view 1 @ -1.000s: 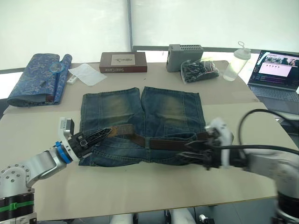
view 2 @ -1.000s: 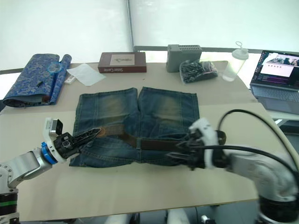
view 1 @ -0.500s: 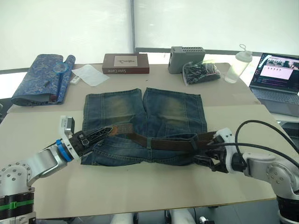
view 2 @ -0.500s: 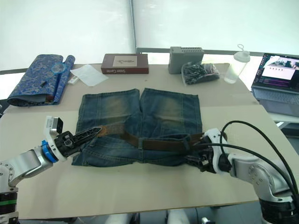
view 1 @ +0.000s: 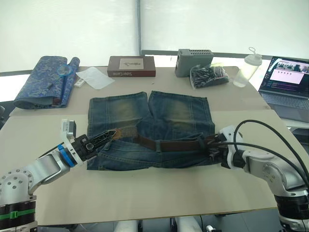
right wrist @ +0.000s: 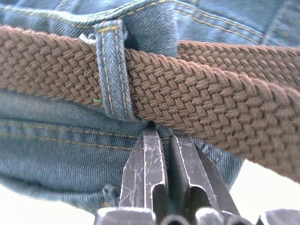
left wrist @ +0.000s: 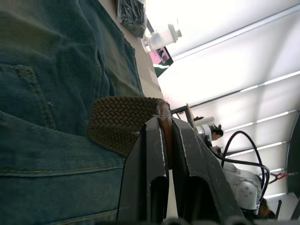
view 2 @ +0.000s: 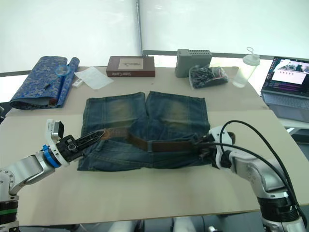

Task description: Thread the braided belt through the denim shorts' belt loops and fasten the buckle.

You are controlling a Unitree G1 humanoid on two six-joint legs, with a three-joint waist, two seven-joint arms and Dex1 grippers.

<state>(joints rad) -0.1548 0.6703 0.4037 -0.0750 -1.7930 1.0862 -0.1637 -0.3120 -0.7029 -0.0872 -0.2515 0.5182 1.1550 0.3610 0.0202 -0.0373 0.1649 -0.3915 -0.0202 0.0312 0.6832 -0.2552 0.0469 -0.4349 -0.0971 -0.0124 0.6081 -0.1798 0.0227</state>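
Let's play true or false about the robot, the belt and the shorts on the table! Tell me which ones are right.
1. The left gripper pinches the braided belt. True.
2. The belt lies across the legs of the denim shorts. False: it runs along the waistband, nearest the robot.
3. In the right wrist view the belt passes under a belt loop. True.
4. The laptop is closed. False: it is open, screen lit.
5. The right gripper is wide open. False: its fingers are shut, tips just below the belt.

Bare counter (view 1: 145, 188) lying open before the denim shorts (view 1: 149, 128), book (view 1: 131, 66), grey box (view 1: 193, 49), bottle (view 1: 245, 70), laptop (view 1: 288, 79) crowding the far edge.
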